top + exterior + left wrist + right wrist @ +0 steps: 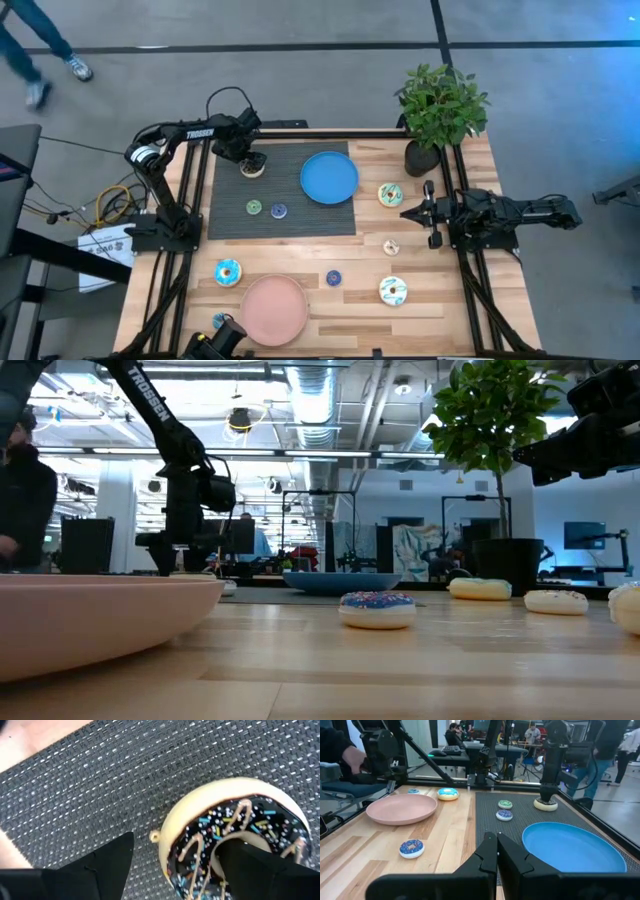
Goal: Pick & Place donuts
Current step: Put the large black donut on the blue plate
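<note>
One dark donut (235,845) lay on the grey mat (230,215) at the far left of the bench. The left gripper (250,160) stood over it, fingers (95,870) wide, one in the hole. A grip off centre could flip it. The right gripper (425,213) waited, fingers together, by the plant (440,105).
</note>
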